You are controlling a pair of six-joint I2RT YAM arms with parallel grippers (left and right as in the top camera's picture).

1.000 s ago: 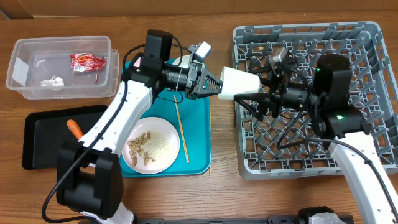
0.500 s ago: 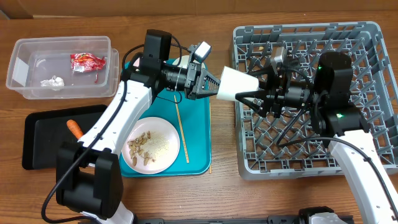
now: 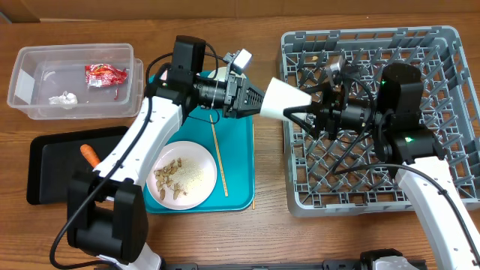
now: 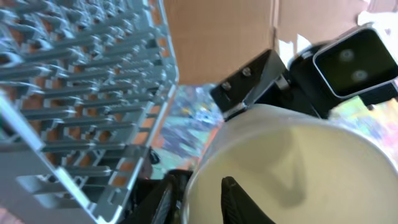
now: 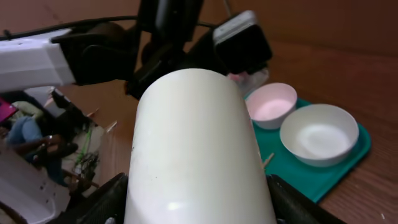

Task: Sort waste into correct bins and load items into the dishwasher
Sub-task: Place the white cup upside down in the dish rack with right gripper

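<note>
A small white cup point(image 3: 285, 100) hangs in the air on its side between the arms, left of the grey dish rack point(image 3: 360, 34). My left gripper point(image 3: 259, 100) is part open at its rim, one finger inside point(image 4: 231, 193). My right gripper point(image 3: 296, 105) has a finger against each side of the cup's narrow end point(image 5: 196, 143). The red wrapper point(image 3: 105, 74) and white tissue point(image 3: 64, 98) lie in the clear tub point(image 3: 22, 56). The carrot point(image 3: 90, 155) lies in the black tray point(image 3: 52, 180). Beige scraps point(image 3: 171, 178) sit on the white plate point(image 3: 202, 176).
The plate and the wooden chopsticks point(image 3: 219, 161) lie on the teal tray point(image 3: 240, 172). A pink bowl and a white bowl point(image 5: 320, 134) sit at the tray's far end, mostly hidden under my left arm in the overhead view. The rack point(image 4: 74, 81) fills the table's right side.
My right gripper has stayed in place and its fingers have drawn in onto the narrow end. My left gripper has opened a little at the rim and has barely moved.
</note>
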